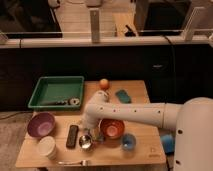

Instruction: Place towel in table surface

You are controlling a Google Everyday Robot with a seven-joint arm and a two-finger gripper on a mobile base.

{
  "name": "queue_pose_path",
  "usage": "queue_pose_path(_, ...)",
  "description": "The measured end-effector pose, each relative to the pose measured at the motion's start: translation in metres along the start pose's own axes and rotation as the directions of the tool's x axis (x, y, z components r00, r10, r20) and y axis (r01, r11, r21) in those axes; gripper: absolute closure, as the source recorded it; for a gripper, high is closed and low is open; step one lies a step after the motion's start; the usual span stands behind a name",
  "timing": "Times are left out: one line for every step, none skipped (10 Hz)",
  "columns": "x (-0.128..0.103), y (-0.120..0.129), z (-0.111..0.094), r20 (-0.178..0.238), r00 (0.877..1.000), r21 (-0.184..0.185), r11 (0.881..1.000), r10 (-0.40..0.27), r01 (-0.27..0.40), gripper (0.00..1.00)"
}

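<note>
A small teal pad that looks like a folded towel [122,96] lies flat on the wooden table [145,145], at the back right next to an orange ball [103,84]. My white arm reaches in from the right and bends down at the table's middle. My gripper [90,131] points down between a black remote [73,136] and an orange bowl [112,128], just above a small metal cup [85,142]. The gripper is well in front of the teal pad and apart from it. I see nothing held in it.
A green tray [55,92] with small items stands at the back left. A purple bowl [41,124], a white cup [47,147], a fork [72,162] and a blue cup [128,142] lie along the front. A dark barrier runs behind the table.
</note>
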Motion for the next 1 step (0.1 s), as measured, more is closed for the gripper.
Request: queue_pose_path(0.0, 0.0, 0.0001, 0.0, 1.0, 0.0, 1.0, 0.0, 0.0, 0.2)
